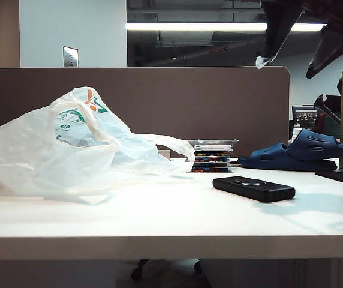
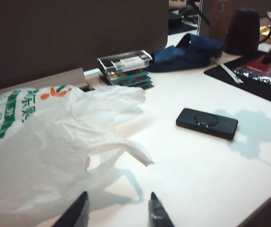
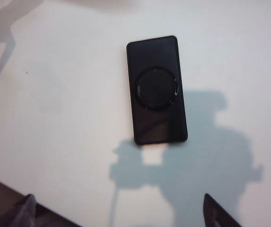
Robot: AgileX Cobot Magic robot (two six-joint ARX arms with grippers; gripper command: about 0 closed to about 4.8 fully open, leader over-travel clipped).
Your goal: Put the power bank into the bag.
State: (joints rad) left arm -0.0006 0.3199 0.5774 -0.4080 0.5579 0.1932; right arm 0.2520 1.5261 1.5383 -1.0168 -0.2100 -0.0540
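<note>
A flat black power bank (image 3: 157,90) lies face up on the white counter (image 1: 159,216), untouched. The right gripper (image 3: 121,210) hangs above it with its fingers spread wide, the power bank between and beyond the tips. The left gripper (image 2: 116,213), partly open and holding nothing, hovers beside the crumpled white bag (image 2: 45,142), well apart from the power bank.
</note>
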